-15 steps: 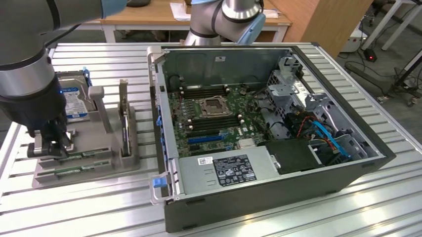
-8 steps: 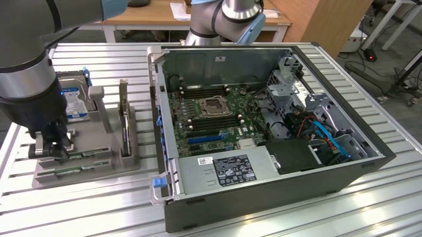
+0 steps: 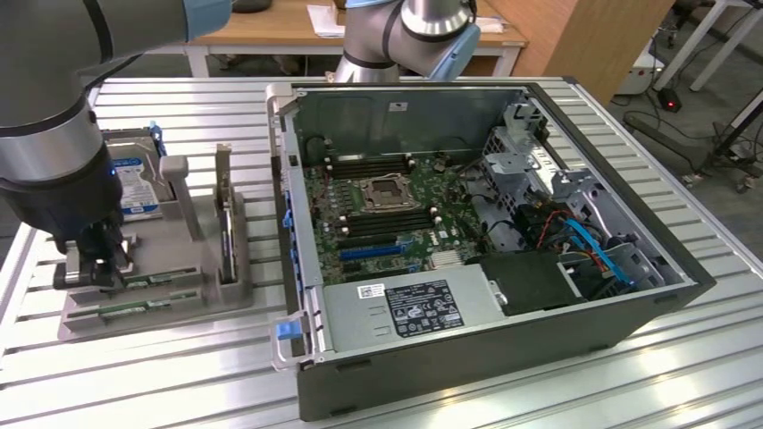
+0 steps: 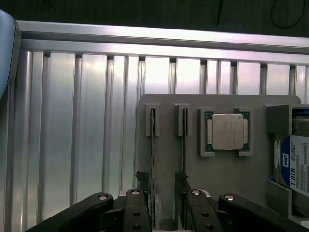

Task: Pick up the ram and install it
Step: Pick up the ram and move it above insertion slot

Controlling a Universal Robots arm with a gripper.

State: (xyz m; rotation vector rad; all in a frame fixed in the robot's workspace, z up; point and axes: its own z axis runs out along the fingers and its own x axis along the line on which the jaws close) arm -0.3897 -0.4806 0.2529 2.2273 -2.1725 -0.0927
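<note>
**Open gripper straddles a ram stick in its holder**

The ram [image 4: 153,145], a thin green stick, stands on edge in a slot of the grey holder [image 4: 222,179]. It runs between the spread jaws of the gripper [image 4: 164,215], close against one finger; whether it touches cannot be told. Nothing is pinched. A second ram stick [image 4: 184,140] stands in the next slot and disappears behind the other finger.

In the exterior view the arm [image 3: 48,152] points straight down, with the gripper low over the holder. The holder lies at nine o'clock from the open computer case [image 3: 477,357]. Beyond the sticks it also carries a square silver processor [image 4: 227,131] and a hard drive [image 4: 297,166]. Everything rests on a slatted aluminium table [image 4: 72,135].
</note>
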